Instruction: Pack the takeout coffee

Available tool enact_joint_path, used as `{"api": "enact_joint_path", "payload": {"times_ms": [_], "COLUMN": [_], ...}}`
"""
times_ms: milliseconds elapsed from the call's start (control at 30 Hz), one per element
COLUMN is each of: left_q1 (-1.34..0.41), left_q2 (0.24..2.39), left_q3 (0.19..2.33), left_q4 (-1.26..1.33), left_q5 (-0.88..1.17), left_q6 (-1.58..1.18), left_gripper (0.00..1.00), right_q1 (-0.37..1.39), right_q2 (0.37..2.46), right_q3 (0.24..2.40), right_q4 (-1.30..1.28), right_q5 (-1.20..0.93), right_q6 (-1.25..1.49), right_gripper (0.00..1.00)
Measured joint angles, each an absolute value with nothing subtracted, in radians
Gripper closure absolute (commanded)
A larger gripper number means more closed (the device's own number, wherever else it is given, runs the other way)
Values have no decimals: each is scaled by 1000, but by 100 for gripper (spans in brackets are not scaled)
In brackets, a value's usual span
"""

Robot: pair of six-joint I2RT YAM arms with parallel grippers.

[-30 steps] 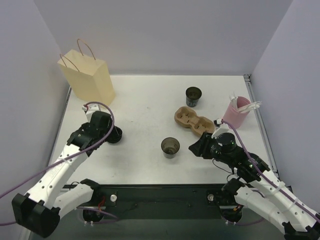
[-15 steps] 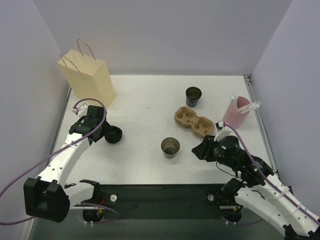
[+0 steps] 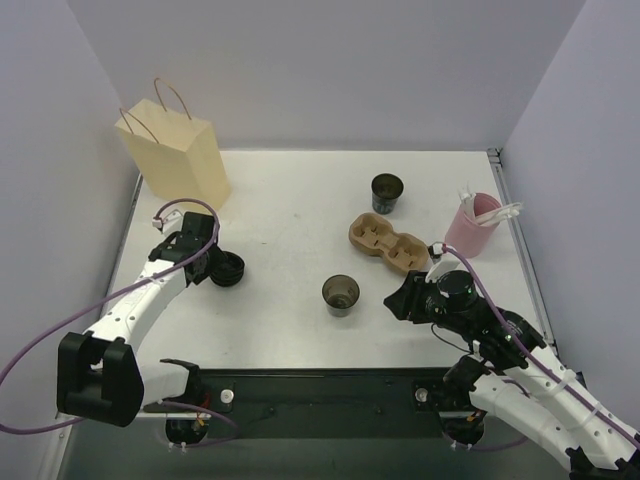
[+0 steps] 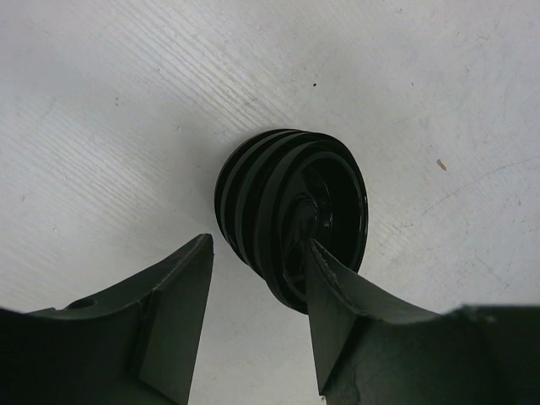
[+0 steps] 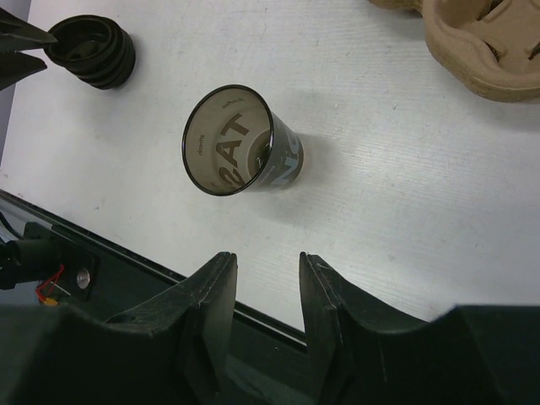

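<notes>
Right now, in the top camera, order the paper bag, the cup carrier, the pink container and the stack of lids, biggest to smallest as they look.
1. paper bag
2. cup carrier
3. pink container, not far behind the carrier
4. stack of lids

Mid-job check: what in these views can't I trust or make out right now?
- Paper bag interior: top view, its own walls hide it.
- Lid stack: left wrist view, a finger of the left claw covers its near rim, so contact is unclear.
- Pink holder contents: top view, too small.
- Far cup inside: top view, dark and small.
</notes>
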State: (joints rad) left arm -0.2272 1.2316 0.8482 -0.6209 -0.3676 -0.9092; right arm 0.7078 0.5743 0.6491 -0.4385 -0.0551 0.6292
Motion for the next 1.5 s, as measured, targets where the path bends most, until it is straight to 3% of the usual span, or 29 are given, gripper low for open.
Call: {"api": "enact_joint_path", "payload": {"times_ms": [200,433,667,1100,1267,1333,1500], "left_q1": [-227,-224,-219,-212,-209,-209,-211], "left_q2": [1246,1255,1256,1151,982,932,912], "left_q3": [822,822,822,897,886,874,873], "left_q4": [-575,-550,-548,-576,-505,-465,-472], "left_q5": [-363,-364,-366,-299,-57,65,299], "left_q6": [-891,-853,-825,-737,-656,-650,-699], "left_gripper": [56,81,100,100,100,100,100], "right_q1": [708,708,708,708,708,708,728], "right_q2": [574,574,574,574,574,575,620], "right_q3": [657,680,692,721,717,708,688], "right_q4": [-449,-455,-457,-431,-314,-243,-84], "right_q5": [-54,-54,-54,-79,-149,-184,-227], "right_q6": [626,623,623,625,629,606,456], "right_gripper": [64,64,64,54,47,34,31]}}
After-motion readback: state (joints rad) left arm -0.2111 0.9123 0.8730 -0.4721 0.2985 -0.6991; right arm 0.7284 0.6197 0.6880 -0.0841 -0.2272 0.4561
